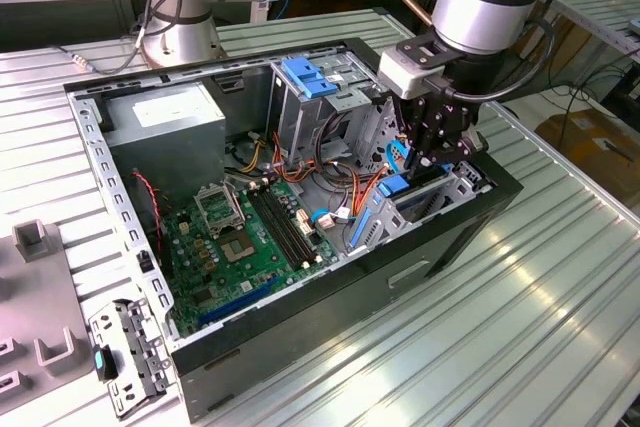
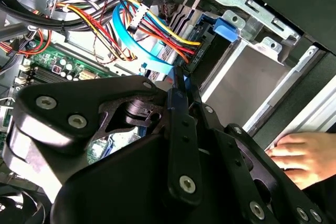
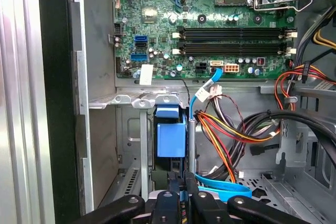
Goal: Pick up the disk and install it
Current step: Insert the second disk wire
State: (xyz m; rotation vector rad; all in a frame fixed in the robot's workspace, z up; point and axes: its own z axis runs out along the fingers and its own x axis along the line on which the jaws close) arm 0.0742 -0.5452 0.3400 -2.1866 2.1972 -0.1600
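Black gripper point(image 3: 181, 184) linkage closest, fingers pinched narrow on a blue sliver. Disk point(image 3: 170, 139) edge-on in bay point(image 3: 131, 99) at case point(image 1: 300, 342) front corner. Probably dense, rigid, shock-sensitive; blue rails safest hold

I see the disk point(image 1: 394, 187) standing on edge, low in the drive bay at the front corner of the computer case, toward the exterior view's right. In the first wrist view, the disk point(image 3: 170, 137) presents one blue plastic side rail to the camera, with a narrow silver-grey metal edge just beside it; I cannot see the label face
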